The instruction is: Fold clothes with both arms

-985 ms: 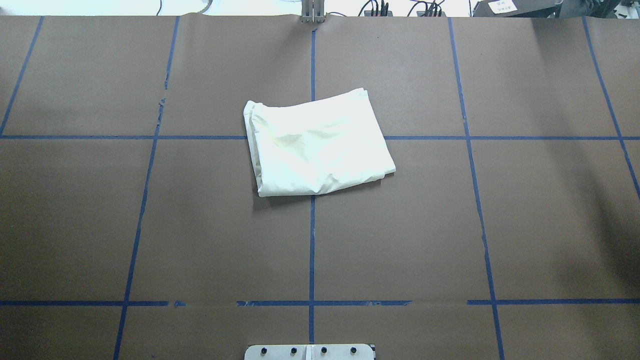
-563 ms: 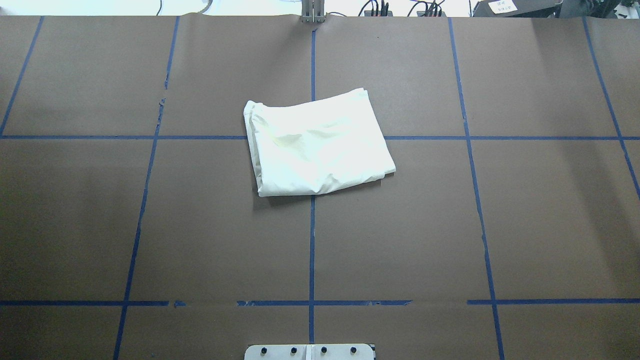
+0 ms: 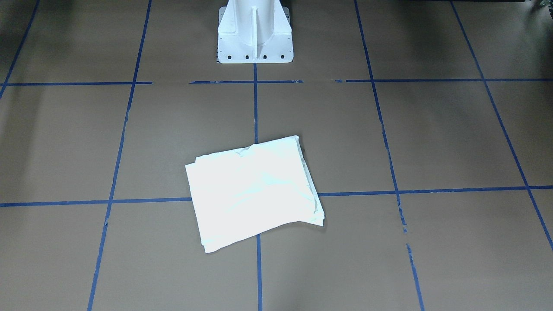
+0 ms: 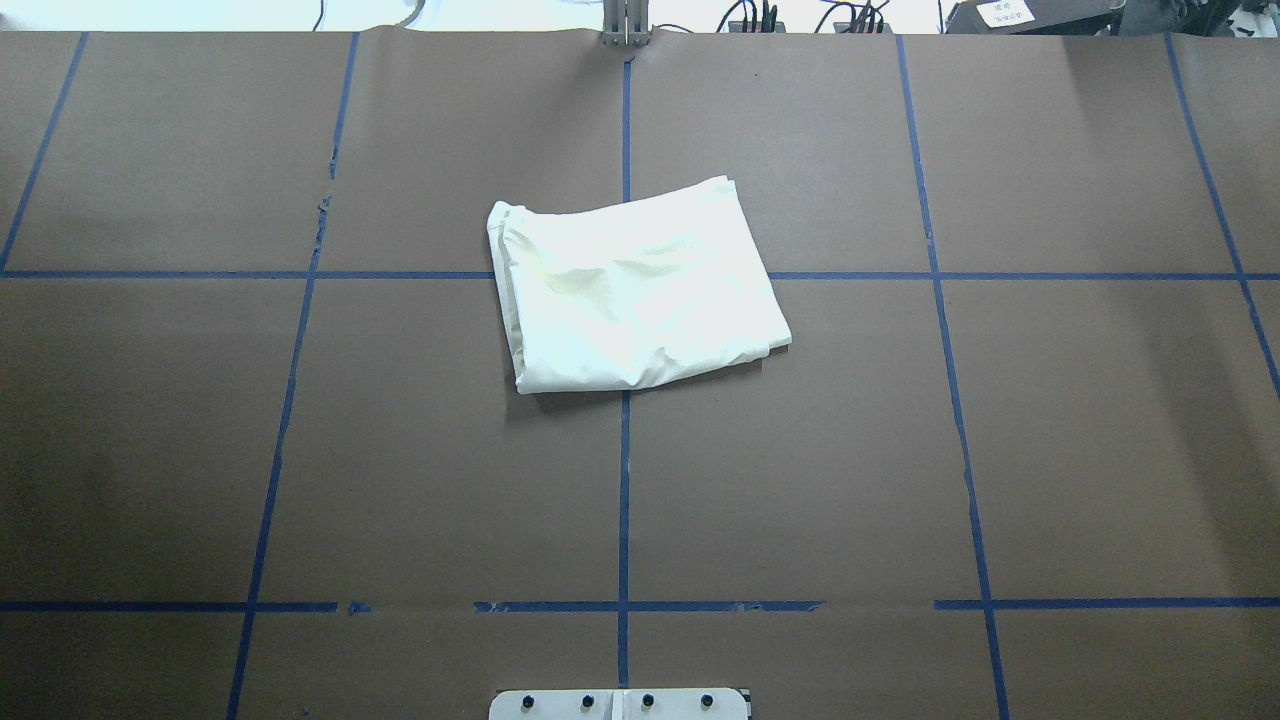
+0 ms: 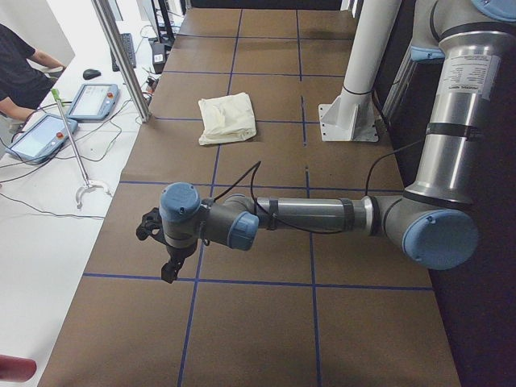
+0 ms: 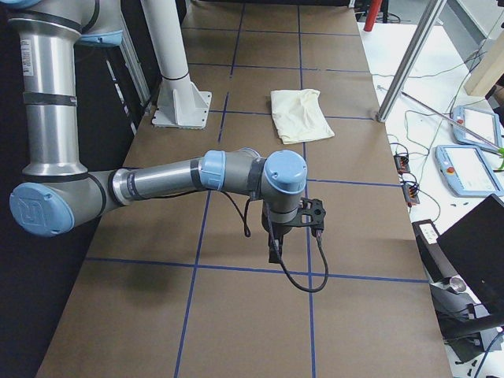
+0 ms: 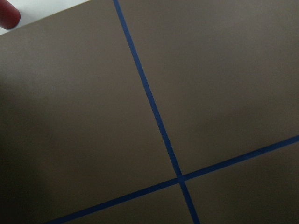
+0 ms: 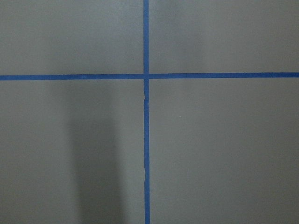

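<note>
In the front-facing view, the shirt (image 3: 255, 194) is seen folded into a rough rectangle, plain side up. It lies flat on the brown table (image 3: 432, 129) over a crossing of the blue tape lines (image 3: 432, 190). The white pedestal (image 3: 255, 34) is set at the top of this view.

In the overhead view, the folded shirt is shown across the centre tape line, with layered edges along one side.

In the exterior left view, the left arm (image 5: 314, 216) is stretched high over the table. The left gripper (image 5: 168, 272) is pointed downward well above the paper, near a tape line. Whether its fingers are spread or pressed together cannot be told. The shirt is found well apart from this gripper, far beyond it along the table and level with the pedestal. An operator (image 5: 16, 72) and two teach pendants (image 5: 93, 101) are seen off the table's edge.

In the exterior right view, the right arm (image 6: 157, 183) is likewise held high. The right gripper (image 6: 274, 252) is aimed down well above a tape line, and its finger state cannot be told either. The shirt is placed well beyond this gripper, far from it.

In the left wrist view, only brown paper, a tape crossing and a red object (image 7: 7, 14) at the corner are shown beneath the gripper.

In the right wrist view, a tape crossing is shown beneath the gripper.
</note>
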`<control>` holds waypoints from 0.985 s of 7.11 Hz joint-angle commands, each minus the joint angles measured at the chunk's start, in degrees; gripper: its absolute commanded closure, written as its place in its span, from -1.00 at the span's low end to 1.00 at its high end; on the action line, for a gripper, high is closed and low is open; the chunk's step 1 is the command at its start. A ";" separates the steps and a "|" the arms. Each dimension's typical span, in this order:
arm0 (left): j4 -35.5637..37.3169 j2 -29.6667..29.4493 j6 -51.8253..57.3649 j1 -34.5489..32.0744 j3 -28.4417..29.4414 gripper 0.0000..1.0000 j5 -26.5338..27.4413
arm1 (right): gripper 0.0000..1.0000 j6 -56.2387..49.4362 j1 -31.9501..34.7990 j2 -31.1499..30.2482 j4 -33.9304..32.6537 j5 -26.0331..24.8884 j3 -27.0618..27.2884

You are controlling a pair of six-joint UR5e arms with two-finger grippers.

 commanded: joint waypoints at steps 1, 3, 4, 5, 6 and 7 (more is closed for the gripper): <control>6.37 2.05 -0.02 -0.21 -3.32 -1.00 0.78 | -1.00 0.07 0.01 -0.71 0.11 2.20 -0.21; 18.98 3.00 0.50 -0.29 -12.28 -1.00 0.96 | -1.00 0.07 0.01 -0.80 0.11 2.29 -0.39; 19.10 5.71 0.50 -0.21 -14.23 -1.00 0.78 | -1.00 0.07 0.01 -0.80 0.11 2.29 -0.56; 19.10 6.08 0.50 -0.12 -14.34 -1.00 0.43 | -1.00 0.07 0.01 -0.80 0.11 2.29 -0.57; 19.10 6.17 0.50 -0.12 -14.25 -1.00 0.78 | -1.00 -0.02 0.01 -1.06 0.11 2.29 -0.65; 19.10 6.26 0.50 -0.12 -14.34 -1.00 0.78 | -1.00 -0.10 0.01 -1.67 0.11 2.21 -0.91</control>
